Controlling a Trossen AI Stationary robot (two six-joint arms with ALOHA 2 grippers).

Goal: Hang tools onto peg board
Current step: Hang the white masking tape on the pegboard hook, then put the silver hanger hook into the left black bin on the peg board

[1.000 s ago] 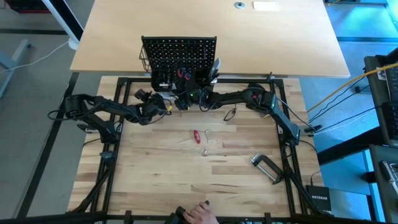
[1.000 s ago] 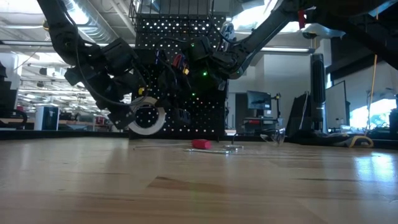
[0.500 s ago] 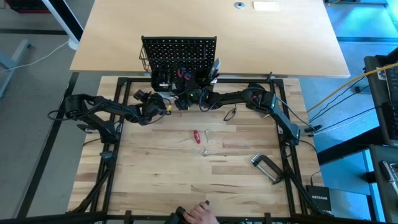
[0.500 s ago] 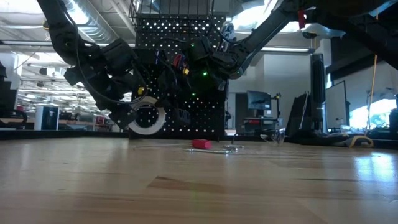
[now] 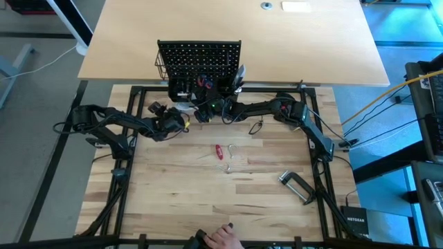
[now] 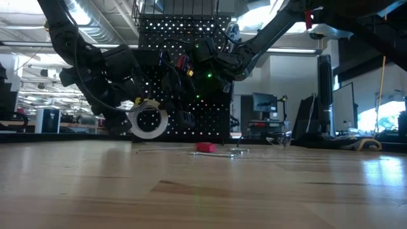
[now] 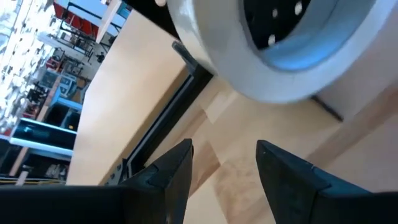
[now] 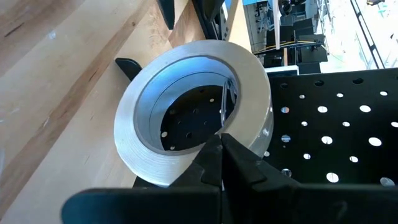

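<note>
Scene: we see the wide white ring-shaped tape roll (image 8: 186,112) hanging low against the upright black perforated peg board (image 5: 199,59), at the far edge of the pale butcher-block table (image 5: 173,187).
Left gripper: the left gripper (image 7: 224,163) sits just beside the roll with its two dark fingers (image 7: 177,168) spread apart and nothing between them; the roll lies just beyond their tips.
Right gripper: the right gripper (image 8: 217,149) is pressed fully shut, its tip at the roll's rim beside a thin metal peg (image 8: 224,102) that passes through the roll's hollow; we cannot tell whether it touches the tape.
Risk one: we judge the roll sits on a slim hook, so a nudge from either arm as it pulls away could swing it off the end.
Risk two: the two arms are crowded at the board's front, and a careless retreat could knock the tools already hung there.
Still waiting: the small red-handled tool (image 5: 219,151) and the black C-clamp (image 5: 296,187) lie well apart on the table, not yet hung.
Bystander: a person's hand (image 5: 223,237) rests at the near edge.
</note>
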